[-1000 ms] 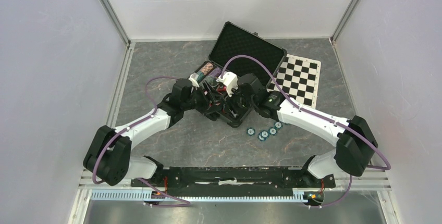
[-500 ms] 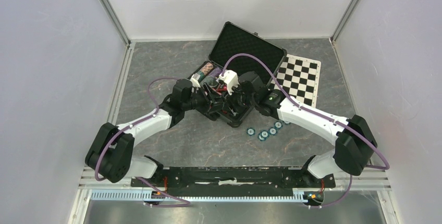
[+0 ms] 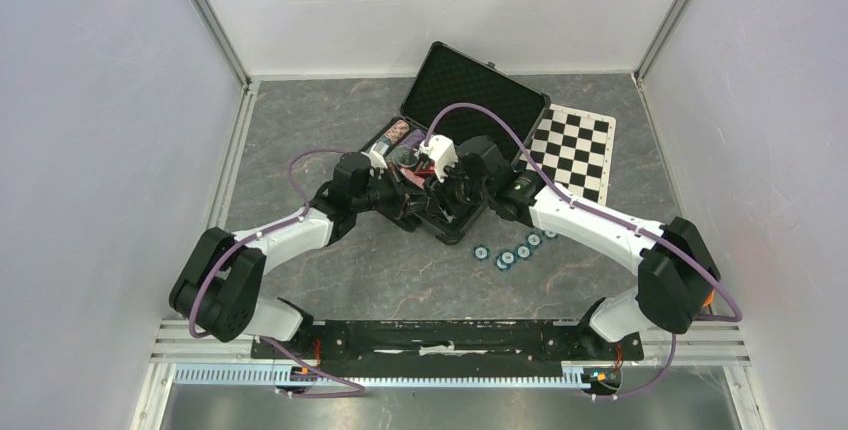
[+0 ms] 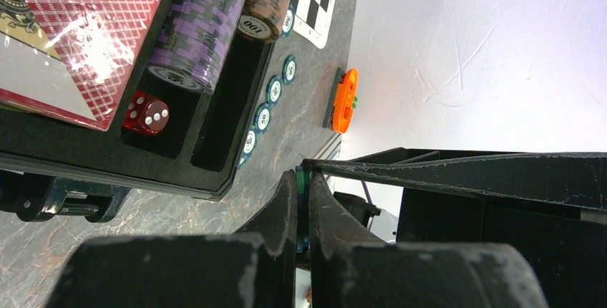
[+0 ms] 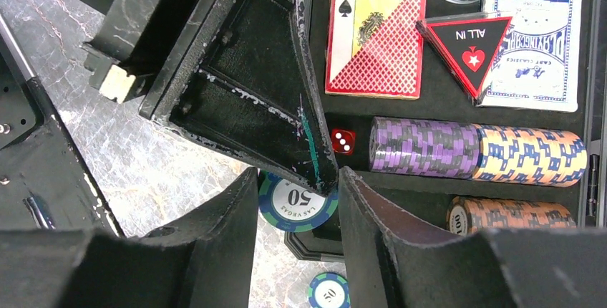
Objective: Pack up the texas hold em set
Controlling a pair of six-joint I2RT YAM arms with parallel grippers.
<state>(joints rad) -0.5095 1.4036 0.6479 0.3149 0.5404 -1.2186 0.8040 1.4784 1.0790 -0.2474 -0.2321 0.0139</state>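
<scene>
Both arms meet over the near rim of the open case (image 3: 468, 90), which lies mid-bench (image 3: 330, 120) with its lid tipped back away from the arms.

One teal chip (image 5: 295, 205), marked 50, hangs right at that rim, and both pincers are on it. The right pincer (image 5: 297, 186) holds it across its width: a finger sits against the rim of the chip on each side, and its face is turned up to the wrist camera. The left pincer (image 4: 303, 188) comes in from the side and is clamped flat on the chip's two faces. From its own camera only a thin teal sliver shows between the closed fingers. One of its fingers covers the top of the chip's face.

Inside the case, just past the held chip, sits a red die (image 5: 342, 141). Next to the die runs a row of purple chips (image 5: 422, 147), then an orange row (image 5: 530, 154) end to end with it. A brown row (image 5: 512, 215) lies nearer the case's right side wall. Beyond the rows are a red deck (image 5: 372, 36) and a blue deck (image 5: 537, 43), with a black triangle (image 5: 469, 46) reading ALL IN overlapping both.

On the bench just outside the case's front corner lie several loose chips (image 3: 505, 252), all teal. The chequered mat (image 3: 575, 150) lies to the case's right.
</scene>
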